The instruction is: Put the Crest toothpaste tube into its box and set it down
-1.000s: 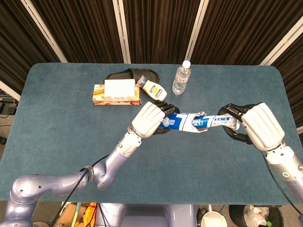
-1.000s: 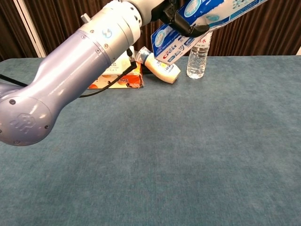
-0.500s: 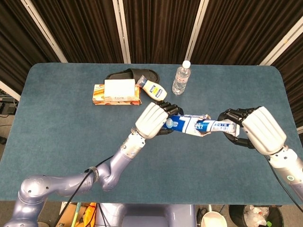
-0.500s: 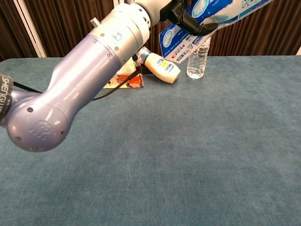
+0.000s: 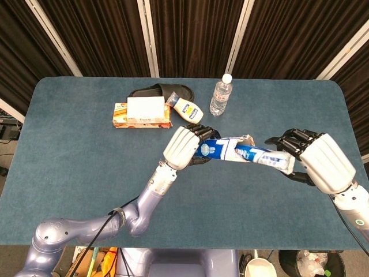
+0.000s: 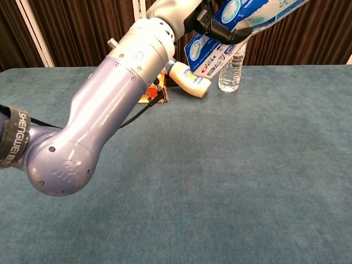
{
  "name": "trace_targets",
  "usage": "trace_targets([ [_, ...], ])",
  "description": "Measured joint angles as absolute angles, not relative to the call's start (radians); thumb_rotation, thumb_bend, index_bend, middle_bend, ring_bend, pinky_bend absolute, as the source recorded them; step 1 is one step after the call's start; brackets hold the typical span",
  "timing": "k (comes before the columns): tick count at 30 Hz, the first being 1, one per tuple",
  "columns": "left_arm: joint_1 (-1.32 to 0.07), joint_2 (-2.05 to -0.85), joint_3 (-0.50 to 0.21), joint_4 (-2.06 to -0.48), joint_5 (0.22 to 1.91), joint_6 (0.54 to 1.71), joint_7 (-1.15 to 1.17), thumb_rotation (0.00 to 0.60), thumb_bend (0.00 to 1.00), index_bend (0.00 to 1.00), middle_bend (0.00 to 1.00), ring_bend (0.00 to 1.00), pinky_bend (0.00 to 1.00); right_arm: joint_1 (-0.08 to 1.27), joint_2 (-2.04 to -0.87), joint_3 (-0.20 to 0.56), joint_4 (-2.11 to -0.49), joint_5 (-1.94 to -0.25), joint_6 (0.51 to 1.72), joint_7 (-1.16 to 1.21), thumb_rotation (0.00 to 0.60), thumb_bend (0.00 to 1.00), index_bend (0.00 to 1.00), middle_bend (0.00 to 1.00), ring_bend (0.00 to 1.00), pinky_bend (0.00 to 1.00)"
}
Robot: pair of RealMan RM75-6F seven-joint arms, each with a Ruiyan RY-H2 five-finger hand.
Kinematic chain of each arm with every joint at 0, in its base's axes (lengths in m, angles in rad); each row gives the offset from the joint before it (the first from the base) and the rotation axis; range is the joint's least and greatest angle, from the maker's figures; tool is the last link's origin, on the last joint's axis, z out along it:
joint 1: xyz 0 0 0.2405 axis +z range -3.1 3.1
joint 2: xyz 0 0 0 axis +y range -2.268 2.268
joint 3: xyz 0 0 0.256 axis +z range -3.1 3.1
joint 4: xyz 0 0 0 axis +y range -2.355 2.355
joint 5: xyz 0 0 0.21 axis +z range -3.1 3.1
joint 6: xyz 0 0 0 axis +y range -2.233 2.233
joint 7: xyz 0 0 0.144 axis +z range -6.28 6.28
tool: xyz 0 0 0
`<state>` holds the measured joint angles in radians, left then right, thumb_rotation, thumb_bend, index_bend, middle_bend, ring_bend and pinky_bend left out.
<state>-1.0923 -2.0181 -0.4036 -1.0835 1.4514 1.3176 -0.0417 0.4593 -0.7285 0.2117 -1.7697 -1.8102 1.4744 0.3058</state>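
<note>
My left hand [image 5: 184, 147] grips the blue Crest box [image 5: 222, 149] in the air above the table's middle, open end facing right. The toothpaste tube [image 5: 266, 157] pokes partly out of that opening, slanting down to the right. My right hand [image 5: 314, 158] is open beside the tube's far end. In the chest view the box [image 6: 212, 47] hangs at the top under my left hand's dark fingers [image 6: 217, 30], with the tube [image 6: 275, 11] running off the upper edge. The right hand is out of that view.
At the back of the table [image 5: 69, 144] lie an orange snack box [image 5: 142, 112], a black slipper [image 5: 161, 92], a small yellow-labelled bottle [image 5: 188, 109] and a water bottle [image 5: 220, 95]. In the chest view my left arm [image 6: 110, 110] fills the left side.
My right hand has opened, and the tube now slants downward. The left hand and box stayed nearly still.
</note>
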Motion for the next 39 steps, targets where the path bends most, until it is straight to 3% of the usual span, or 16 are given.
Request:
trace_targets([
  [5,-1.091,-2.024,-0.397,-1.079,1.458,1.324,-0.052,0.600,0.39,0.40,0.52,0.50,0.56,0.459,-0.740,0.213,-1.762,-1.815,1.483,0.287,0.600,0.31,0.19,0.45,0.34,0.44],
  [20,-1.095,-2.060,-0.402,-1.047,1.473,1.363,-0.126,0.600,0.39,0.39,0.50,0.49,0.56,0.467,-0.758,0.234,-1.777,-1.779,1.493,0.248,0.600,0.31,0.18,0.44,0.33,0.44],
  [39,-1.125,-2.139,-0.425,-0.892,1.523,1.478,-0.333,0.600,0.42,0.37,0.48,0.46,0.56,0.466,-0.783,0.266,-1.764,-1.783,1.576,0.280,0.600,0.31,0.18,0.44,0.33,0.44],
])
